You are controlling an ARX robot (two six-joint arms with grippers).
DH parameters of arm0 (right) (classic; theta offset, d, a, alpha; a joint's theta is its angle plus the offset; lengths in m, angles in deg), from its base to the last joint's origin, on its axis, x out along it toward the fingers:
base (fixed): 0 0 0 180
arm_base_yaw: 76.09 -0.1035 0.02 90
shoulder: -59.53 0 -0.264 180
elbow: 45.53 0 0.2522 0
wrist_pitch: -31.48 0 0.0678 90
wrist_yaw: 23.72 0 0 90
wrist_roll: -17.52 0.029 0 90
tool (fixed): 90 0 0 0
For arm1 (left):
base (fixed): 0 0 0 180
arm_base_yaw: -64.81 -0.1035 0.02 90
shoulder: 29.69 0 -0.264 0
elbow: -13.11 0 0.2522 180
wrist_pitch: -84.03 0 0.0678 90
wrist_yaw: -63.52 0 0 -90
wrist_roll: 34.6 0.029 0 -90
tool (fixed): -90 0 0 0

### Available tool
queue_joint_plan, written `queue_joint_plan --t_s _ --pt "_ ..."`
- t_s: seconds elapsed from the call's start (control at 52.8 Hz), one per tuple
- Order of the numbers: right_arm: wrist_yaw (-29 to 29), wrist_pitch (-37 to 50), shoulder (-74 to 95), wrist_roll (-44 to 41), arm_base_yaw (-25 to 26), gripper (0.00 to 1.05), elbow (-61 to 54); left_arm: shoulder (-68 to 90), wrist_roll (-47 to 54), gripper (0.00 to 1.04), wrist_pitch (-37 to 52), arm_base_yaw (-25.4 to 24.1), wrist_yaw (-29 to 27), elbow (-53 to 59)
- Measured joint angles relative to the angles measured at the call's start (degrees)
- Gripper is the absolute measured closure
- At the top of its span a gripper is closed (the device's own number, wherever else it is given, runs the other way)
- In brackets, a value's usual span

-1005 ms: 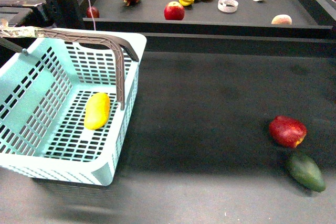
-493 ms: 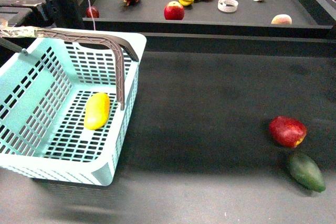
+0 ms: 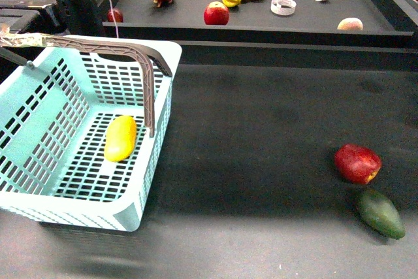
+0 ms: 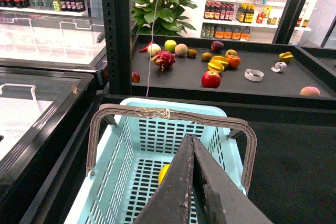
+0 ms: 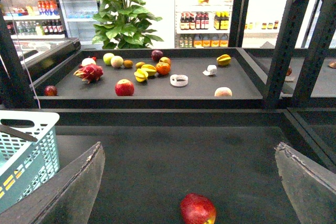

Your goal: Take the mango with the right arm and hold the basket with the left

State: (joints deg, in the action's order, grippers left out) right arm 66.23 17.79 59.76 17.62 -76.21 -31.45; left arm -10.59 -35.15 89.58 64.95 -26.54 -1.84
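The mango (image 3: 121,138) lies on the floor of the basket (image 3: 39,191) at the counter's left. Smooth, firm and likely slippery, it wants a gentle grip across its middle. My right fingers (image 5: 189,182) are spread wide above the red fruit (image 5: 198,209); my left fingers (image 4: 195,192) are pressed together above the basket, gripping nothing

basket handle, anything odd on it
Yes: the basket has pale crumpled tape wrapped round the middle of its grey-brown handle, like a patch or repair. The mango lies inside, and nothing looks spilled.
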Motion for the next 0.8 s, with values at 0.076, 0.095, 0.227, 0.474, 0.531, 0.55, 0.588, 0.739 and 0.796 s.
queue_joint_plan --t_s 0.076,0.095,0.227,0.474,0.531,0.55,0.588,0.739,0.796 --pt "0.00 0.00 0.00 0.00 0.00 0.08 0.00 -1.55 0.07 1.03 -1.53 0.00 0.00 0.00" --pt "0.00 0.00 0.00 0.00 0.00 0.08 0.00 -1.99 0.07 1.03 -1.95 0.00 0.00 0.00" --pt "0.00 0.00 0.00 0.00 0.00 0.08 0.00 -4.70 0.09 1.03 -4.66 0.00 0.00 0.00" --pt "0.00 0.00 0.00 0.00 0.00 0.08 0.00 -11.58 0.11 1.03 -12.17 0.00 -0.04 -0.02" --pt "0.00 0.00 0.00 0.00 0.00 0.08 0.00 -16.17 0.13 1.03 -18.03 0.00 0.07 -0.02" --pt "0.00 0.00 0.00 0.00 0.00 0.08 0.00 -17.31 0.13 1.03 -18.62 0.00 0.07 -0.02" --pt "0.00 0.00 0.00 0.00 0.00 0.08 0.00 -18.56 0.13 1.03 -18.95 0.00 0.07 -0.02" --pt "-0.02 0.00 0.00 0.00 0.00 0.08 0.00 -18.80 0.13 1.03 -19.17 0.00 0.07 -0.02" --pt "0.00 0.00 0.00 0.00 0.00 0.08 0.00 -18.82 0.13 1.03 -19.17 0.00 0.07 -0.02"
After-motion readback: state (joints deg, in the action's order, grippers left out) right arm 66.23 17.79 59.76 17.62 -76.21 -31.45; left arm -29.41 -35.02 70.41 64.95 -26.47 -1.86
